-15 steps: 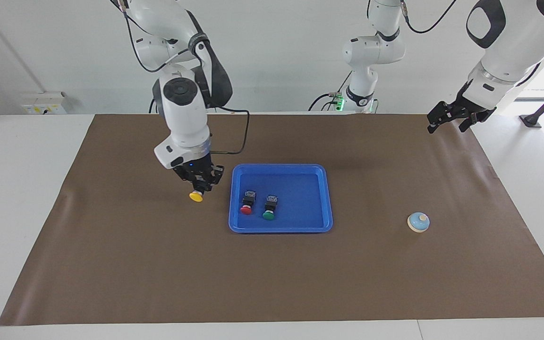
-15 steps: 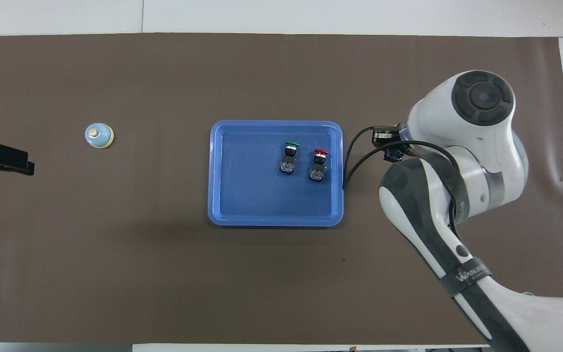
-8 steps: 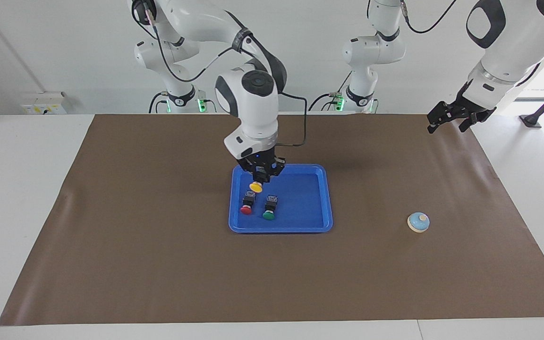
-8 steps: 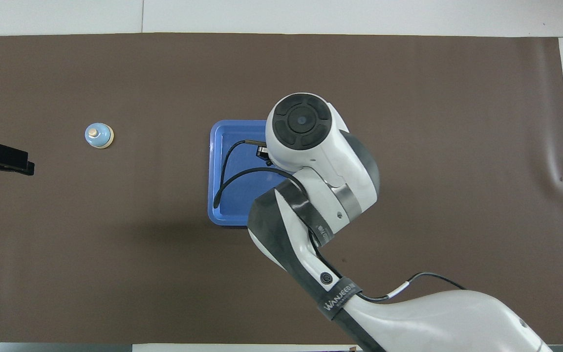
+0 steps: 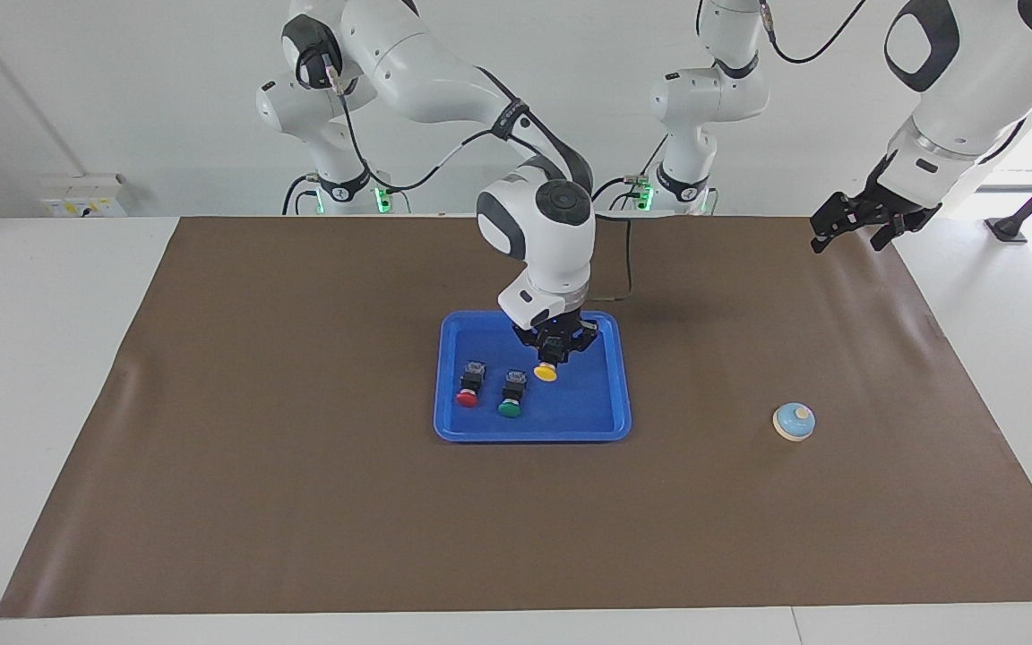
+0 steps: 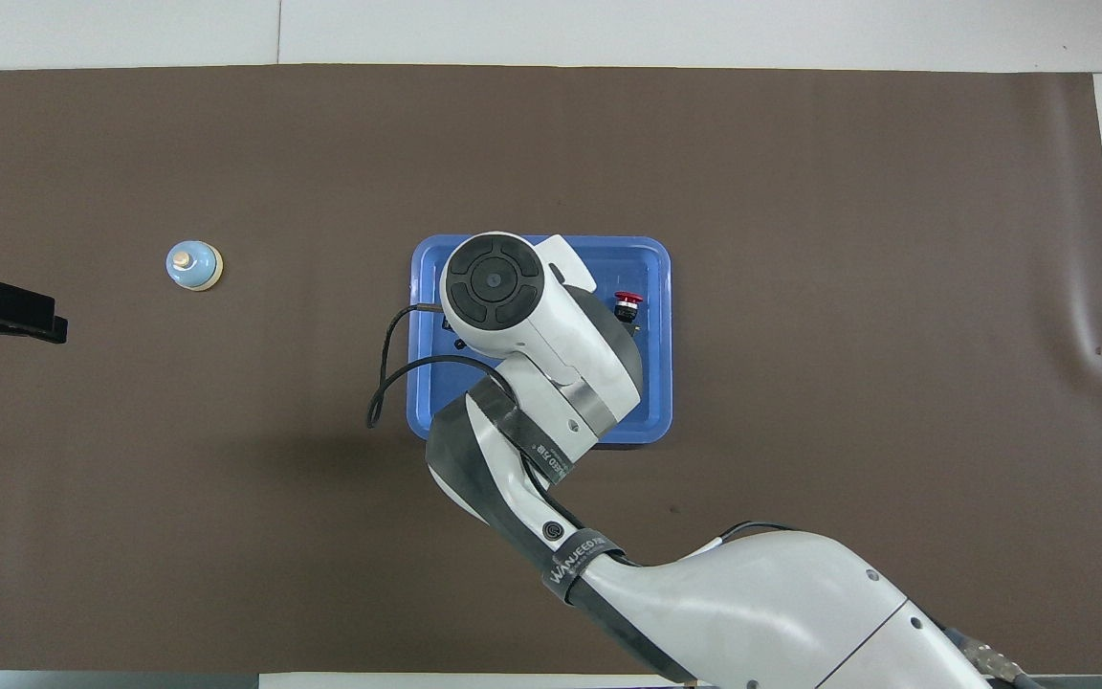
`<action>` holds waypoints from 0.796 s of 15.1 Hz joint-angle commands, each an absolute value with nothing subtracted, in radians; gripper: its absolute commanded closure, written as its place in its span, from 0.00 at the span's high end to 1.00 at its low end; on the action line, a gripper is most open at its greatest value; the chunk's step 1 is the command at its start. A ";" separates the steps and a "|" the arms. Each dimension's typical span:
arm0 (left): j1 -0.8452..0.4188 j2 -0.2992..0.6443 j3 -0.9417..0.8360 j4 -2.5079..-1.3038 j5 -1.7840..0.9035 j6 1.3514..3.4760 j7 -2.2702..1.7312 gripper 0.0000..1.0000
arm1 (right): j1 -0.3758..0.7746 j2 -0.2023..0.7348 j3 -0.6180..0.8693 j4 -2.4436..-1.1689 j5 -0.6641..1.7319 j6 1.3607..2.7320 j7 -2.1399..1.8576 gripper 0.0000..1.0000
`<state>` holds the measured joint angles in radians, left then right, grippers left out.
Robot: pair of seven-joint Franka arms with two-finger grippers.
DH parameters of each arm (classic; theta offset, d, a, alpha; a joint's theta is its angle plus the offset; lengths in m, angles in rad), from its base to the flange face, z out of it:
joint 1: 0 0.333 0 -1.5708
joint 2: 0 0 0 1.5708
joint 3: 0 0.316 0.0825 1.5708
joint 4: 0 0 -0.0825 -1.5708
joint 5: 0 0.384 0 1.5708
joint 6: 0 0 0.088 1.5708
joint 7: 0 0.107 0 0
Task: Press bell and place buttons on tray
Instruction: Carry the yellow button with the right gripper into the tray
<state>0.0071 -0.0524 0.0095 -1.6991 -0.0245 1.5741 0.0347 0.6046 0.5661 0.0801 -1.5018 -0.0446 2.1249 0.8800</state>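
Note:
My right gripper (image 5: 553, 356) is shut on the black body of the yellow button (image 5: 546, 373) and holds it, cap down, low over the blue tray (image 5: 534, 436). In the tray lie the red button (image 5: 468, 388) and the green button (image 5: 511, 399); the yellow one hangs beside the green one, toward the left arm's end. From overhead the right arm covers most of the tray (image 6: 658, 287), leaving only the red button (image 6: 627, 304) showing. The light-blue bell (image 5: 794, 422) (image 6: 193, 265) stands on the mat toward the left arm's end. My left gripper (image 5: 847, 238) (image 6: 46, 323) waits open in the air, with nothing in it.
A brown mat (image 5: 301, 502) covers the table, with white table top showing around it. The left arm's white base (image 5: 691, 116) stands upright at the robots' edge of the table.
My right gripper has carried the yellow button from the mat at the right arm's end across the tray's rim, over the red and green buttons. The left arm has stayed still.

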 commanded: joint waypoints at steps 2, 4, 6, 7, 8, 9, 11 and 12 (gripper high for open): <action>0.008 -0.074 0.011 -1.717 -0.018 1.574 0.025 1.00 | 0.612 0.531 0.077 -1.611 -0.044 2.201 0.882 0.00; 0.006 -0.074 0.011 -1.717 -0.018 1.574 0.025 1.00 | 0.624 0.522 0.077 -1.652 -0.044 2.250 0.882 0.00; 0.008 -0.074 0.011 -1.717 -0.018 1.574 0.025 1.00 | 0.634 0.512 0.077 -1.677 -0.044 2.278 0.884 0.00; 0.008 -0.074 0.011 -1.717 -0.018 1.574 0.025 1.00 | 0.635 0.512 0.078 -1.677 -0.044 2.276 0.885 0.00; 0.006 -0.074 0.011 -1.717 -0.018 1.574 0.025 1.00 | 0.637 0.511 0.078 -1.677 -0.044 2.278 0.888 0.00; 0.006 -0.074 0.011 -1.717 -0.018 1.574 0.025 1.00 | 0.646 0.512 0.078 -1.677 -0.041 2.281 0.888 0.00; 0.006 -0.074 0.011 -1.717 -0.018 1.574 0.025 1.00 | 0.649 0.511 0.077 -1.677 -0.041 2.280 0.890 0.63; 0.006 -0.074 0.011 -1.717 -0.018 1.574 0.025 1.00 | 0.650 0.511 0.077 -1.672 -0.041 2.272 0.896 1.00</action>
